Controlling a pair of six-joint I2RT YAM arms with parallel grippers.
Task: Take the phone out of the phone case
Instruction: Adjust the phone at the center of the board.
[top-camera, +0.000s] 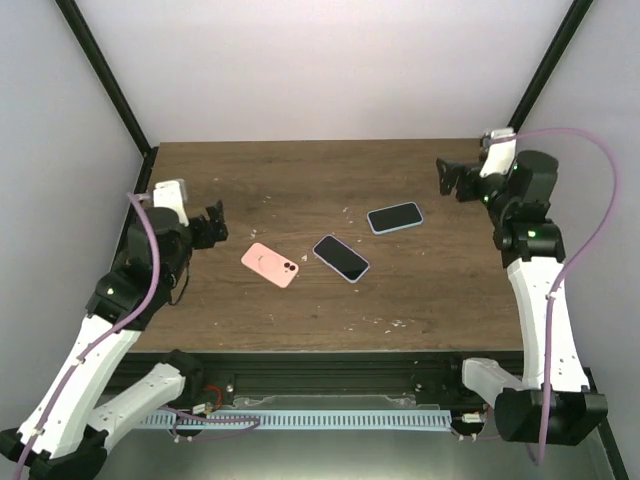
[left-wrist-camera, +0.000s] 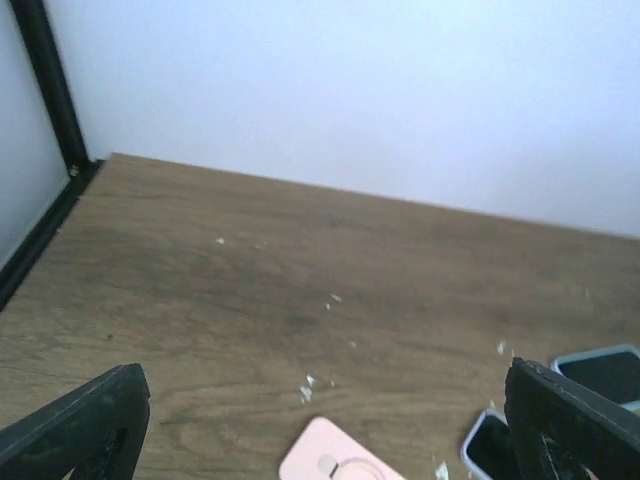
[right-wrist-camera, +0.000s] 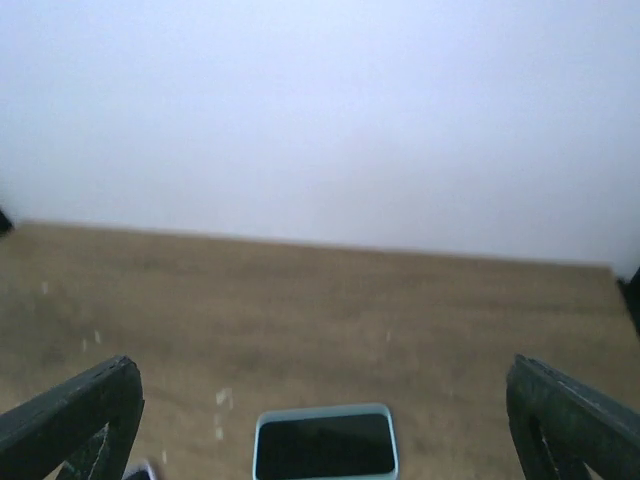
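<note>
Phone in lilac case lies screen up between pink phone and blue-cased phone; left gripper and right gripper both spread, empty.

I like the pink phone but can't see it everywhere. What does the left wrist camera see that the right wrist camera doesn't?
Only the left wrist camera shows the pink phone and the left gripper. Only the right wrist camera shows the right gripper. Both show the phone in the light blue case, the brown table and the white wall.
</note>
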